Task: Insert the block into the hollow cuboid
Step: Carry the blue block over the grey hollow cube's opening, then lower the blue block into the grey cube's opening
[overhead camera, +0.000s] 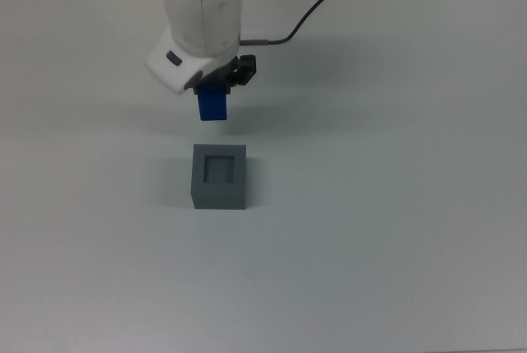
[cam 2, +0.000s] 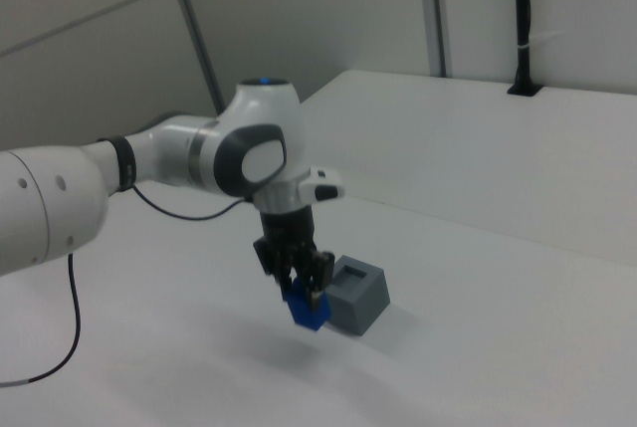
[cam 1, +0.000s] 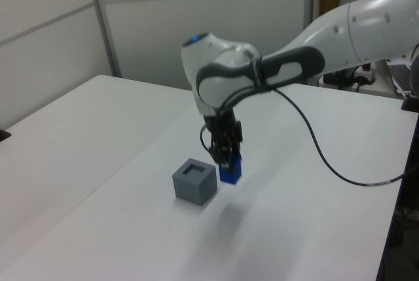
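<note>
The small bright blue block (overhead camera: 213, 105) (cam 1: 230, 170) (cam 2: 307, 312) hangs above the white table, held by my gripper (overhead camera: 216, 91) (cam 1: 226, 159) (cam 2: 302, 291), which is shut on its upper part. The grey hollow cuboid (overhead camera: 219, 175) (cam 1: 194, 181) (cam 2: 358, 294) rests on the table with its square recess facing up and nothing in it. In the top view the block is above the cuboid in the picture, apart from it. The left view places the block just right of the cuboid's top, clear of the table, with its shadow below.
The white table (overhead camera: 395, 229) spreads around the cuboid. A black cable (overhead camera: 317, 7) runs from the arm's wrist toward the back. Wall panels (cam 1: 196, 19) stand behind the table.
</note>
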You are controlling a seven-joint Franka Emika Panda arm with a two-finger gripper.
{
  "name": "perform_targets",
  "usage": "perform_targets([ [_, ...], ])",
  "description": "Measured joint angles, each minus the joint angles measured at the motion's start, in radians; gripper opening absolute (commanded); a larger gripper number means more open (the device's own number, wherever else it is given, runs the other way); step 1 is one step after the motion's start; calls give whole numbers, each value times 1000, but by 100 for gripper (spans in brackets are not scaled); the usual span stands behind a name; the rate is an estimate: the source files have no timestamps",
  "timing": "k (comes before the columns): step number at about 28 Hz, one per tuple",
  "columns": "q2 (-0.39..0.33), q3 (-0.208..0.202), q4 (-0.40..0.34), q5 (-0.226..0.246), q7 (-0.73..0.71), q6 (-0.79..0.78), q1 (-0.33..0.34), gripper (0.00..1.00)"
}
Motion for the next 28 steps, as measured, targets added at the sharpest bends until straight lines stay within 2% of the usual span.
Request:
perform_targets([
  [5,-1,-8,75,7,0,0,-3,14],
  [8,11,-9,107,27,0,0,-4,13],
  [16,135,-9,224,48,61,35,-3,13],
  [21,187,-8,257,48,74,112,-2,14],
  [28,198,-8,268,48,74,140,-3,14],
])
